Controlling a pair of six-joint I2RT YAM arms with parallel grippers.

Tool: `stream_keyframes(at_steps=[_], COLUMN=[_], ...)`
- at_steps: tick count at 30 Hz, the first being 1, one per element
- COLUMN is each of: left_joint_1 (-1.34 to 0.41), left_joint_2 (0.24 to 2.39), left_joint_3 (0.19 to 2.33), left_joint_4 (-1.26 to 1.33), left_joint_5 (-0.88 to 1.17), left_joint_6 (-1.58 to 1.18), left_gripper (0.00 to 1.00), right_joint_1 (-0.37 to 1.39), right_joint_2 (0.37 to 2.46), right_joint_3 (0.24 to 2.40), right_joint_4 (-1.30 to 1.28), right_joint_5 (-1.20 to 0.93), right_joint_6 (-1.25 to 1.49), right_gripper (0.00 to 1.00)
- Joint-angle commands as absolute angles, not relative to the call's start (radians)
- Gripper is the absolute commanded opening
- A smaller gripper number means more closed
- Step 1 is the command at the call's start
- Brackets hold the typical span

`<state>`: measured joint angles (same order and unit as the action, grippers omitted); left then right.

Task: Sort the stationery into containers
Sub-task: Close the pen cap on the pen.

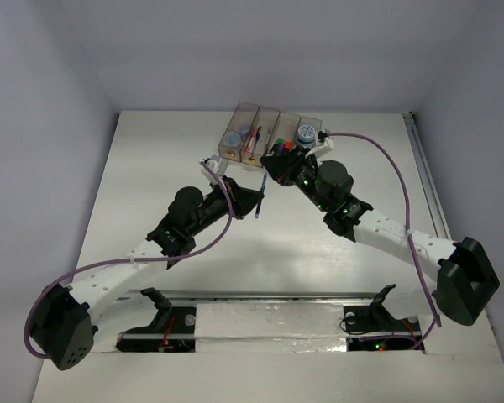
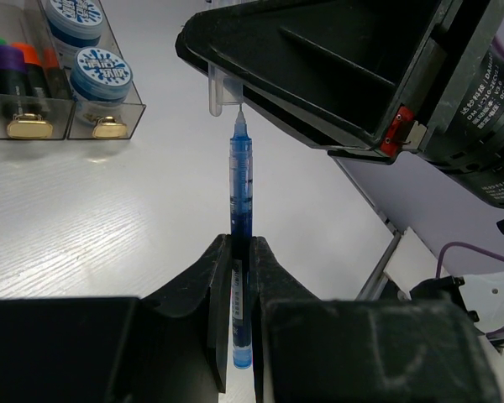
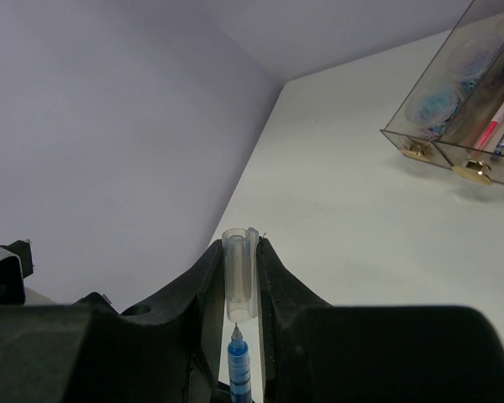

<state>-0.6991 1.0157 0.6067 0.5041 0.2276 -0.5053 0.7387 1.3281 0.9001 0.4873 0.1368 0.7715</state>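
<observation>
Tools both closed: left tool (image 2: 242, 252) clamps the blue pen (image 2: 240, 189), right tool (image 3: 238, 248) pinches the clear cap (image 3: 239, 290) just at its tip, near the containers (image 1: 249, 107), above the surface (image 1: 151, 168).

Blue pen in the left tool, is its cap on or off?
Off: the blue pen's bare tip shows, outside the clear cap clamped in the right tool.
</observation>
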Motion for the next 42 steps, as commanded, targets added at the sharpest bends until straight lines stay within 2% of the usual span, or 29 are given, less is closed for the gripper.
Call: stream_keyframes(at_steps=[1,16,42], left_joint_1=[-0.703,-0.703,-0.703], left_joint_2=[0.989,0.991,0.991], left_joint_3=[0.655,0.663,0.666], left_joint_4=[0.537,0.523,0.526], left_joint_5=[0.221,0.202,0.212], left_joint_6=[-0.492,-0.489,-0.492], left_gripper=[0.00,0.00,0.00], right_joint_1=[0.733,0.733,0.761], right_joint_2=[1.310,1.272,1.339], right_joint_3=[0.902,0.881,0.917], right_joint_4=[0.546,0.557,0.557], right_joint_5=[0.123,0.123,0.095], right_joint_6=[0.773,0.764,0.729], right_gripper=[0.00,0.00,0.00])
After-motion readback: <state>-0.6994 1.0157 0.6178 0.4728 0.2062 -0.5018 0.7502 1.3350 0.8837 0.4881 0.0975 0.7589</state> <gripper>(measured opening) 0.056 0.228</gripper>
